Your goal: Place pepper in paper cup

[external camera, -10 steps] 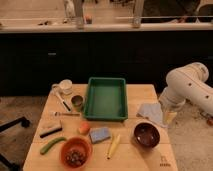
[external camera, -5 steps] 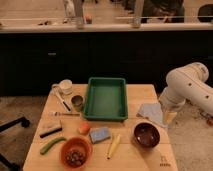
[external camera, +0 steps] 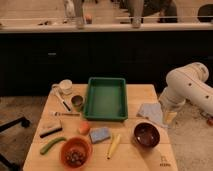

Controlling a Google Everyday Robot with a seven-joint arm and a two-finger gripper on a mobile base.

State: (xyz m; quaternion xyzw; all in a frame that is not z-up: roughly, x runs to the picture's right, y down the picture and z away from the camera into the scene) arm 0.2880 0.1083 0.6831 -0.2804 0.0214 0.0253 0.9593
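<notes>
Here's the layout. The pepper lies flat near the front left corner of the tabletop, just left of the orange bowl and in front of a dark flat object. Nothing is touching it. The paper cup stands upright at the back left, open mouth up, so it looks ready to take a drop from above.

The gripper is on the opposite side. It hangs at the right edge of the tabletop over a grey-blue cloth, just behind the dark brown bowl. It looks empty, but whether it is open or closed cannot be told from here.

Between arm and pepper sit the green tray, a blue sponge, a pale yellow vegetable and a small orange fruit.

My read is that the task has barely begun and the reach comes first. The arm probably needs to travel high across that clutter and come down on the pepper's middle. Because the pepper is slim and curved, it may roll or slip if pinched off-centre. The orange bowl close beside it leaves little room on that side.
</notes>
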